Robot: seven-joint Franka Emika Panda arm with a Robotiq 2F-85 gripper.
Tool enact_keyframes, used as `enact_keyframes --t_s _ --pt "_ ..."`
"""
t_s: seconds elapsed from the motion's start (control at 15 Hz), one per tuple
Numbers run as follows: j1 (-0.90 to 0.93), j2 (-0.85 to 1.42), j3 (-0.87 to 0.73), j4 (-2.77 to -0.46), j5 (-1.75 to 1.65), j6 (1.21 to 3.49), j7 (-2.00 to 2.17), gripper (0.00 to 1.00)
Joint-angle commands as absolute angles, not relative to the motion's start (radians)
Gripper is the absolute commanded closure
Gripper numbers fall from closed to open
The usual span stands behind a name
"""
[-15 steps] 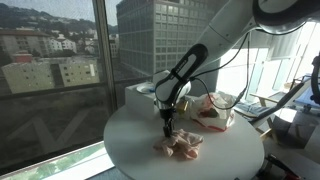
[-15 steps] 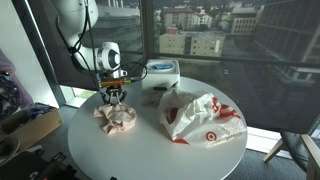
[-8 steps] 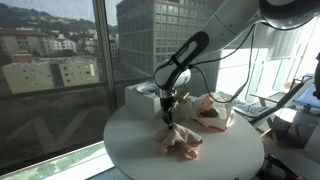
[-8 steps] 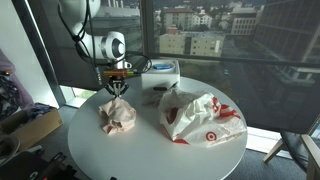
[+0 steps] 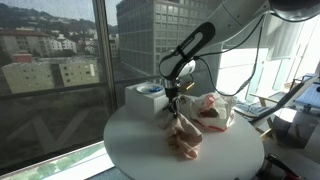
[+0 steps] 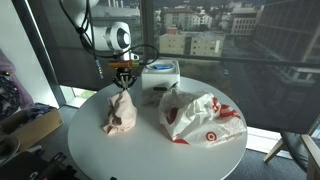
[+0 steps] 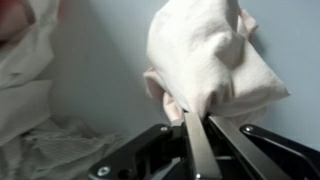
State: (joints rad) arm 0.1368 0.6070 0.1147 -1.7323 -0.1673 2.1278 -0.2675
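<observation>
Where it lay crumpled before, the cloth (image 6: 121, 112) now hangs half lifted, clenched in the hand (image 6: 125, 88).

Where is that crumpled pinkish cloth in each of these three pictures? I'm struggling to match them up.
Exterior view: the cloth hangs at centre, below the tool.
Exterior view: the cloth is left of centre, pinched at its top by the tool.
Wrist view: the cloth fills the upper right, clamped in the shut tool.
Shared landmark: the white bag with red marks beside it, probably the crumpled white at the wrist view's left.
</observation>
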Motion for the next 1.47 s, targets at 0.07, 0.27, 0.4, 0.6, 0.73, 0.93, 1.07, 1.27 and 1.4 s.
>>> enact_keyframes --t_s 0.07,0.27,0.4,0.6,0.73,0.93,1.07,1.27,1.4 --pt "0.159 0.437 0.025 -1.8 -0.317 2.126 -0.122 0.98" --pt "0.151 0.36 -0.013 -1.814 -0.397 2.129 -0.028 0.98" --pt "0.142 0.303 -0.031 -1.828 -0.43 2.129 0.031 0.98" --pt "0.133 0.207 -0.048 -1.866 -0.48 2.133 0.113 0.98" --pt "0.125 0.148 -0.055 -1.886 -0.526 2.132 0.171 0.98" --pt "0.103 0.1 -0.057 -1.884 -0.592 2.129 0.25 0.98" --pt "0.082 0.105 -0.054 -1.871 -0.606 2.137 0.282 0.98" --pt "0.066 0.124 -0.054 -1.854 -0.642 2.146 0.339 0.98" --pt "0.059 0.112 -0.055 -1.855 -0.67 2.139 0.373 0.98"
